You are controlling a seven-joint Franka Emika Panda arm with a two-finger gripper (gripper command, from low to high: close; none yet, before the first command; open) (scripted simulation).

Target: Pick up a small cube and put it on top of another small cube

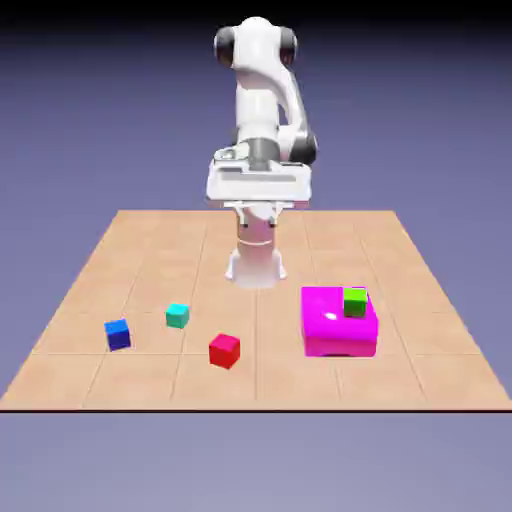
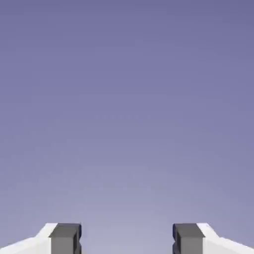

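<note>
Okay, teal cube [image 1: 177,316] on tabletop [image 1: 257,384], toward the corner at the exterior view's left and front; dark blue cube [image 1: 118,335] nearer that corner. From the jaws [image 1: 258,220], teal lies well below, frontward and to the exterior view's left. Jaws spread, nothing between. Plain blue-violet backdrop [image 1: 420,110].

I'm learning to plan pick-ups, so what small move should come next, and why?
Probably lower the open gripper toward the teal cube: the gripper hangs high with nothing between its fingertips, and the teal cube sits on the table, apart from the dark blue cube.
</note>
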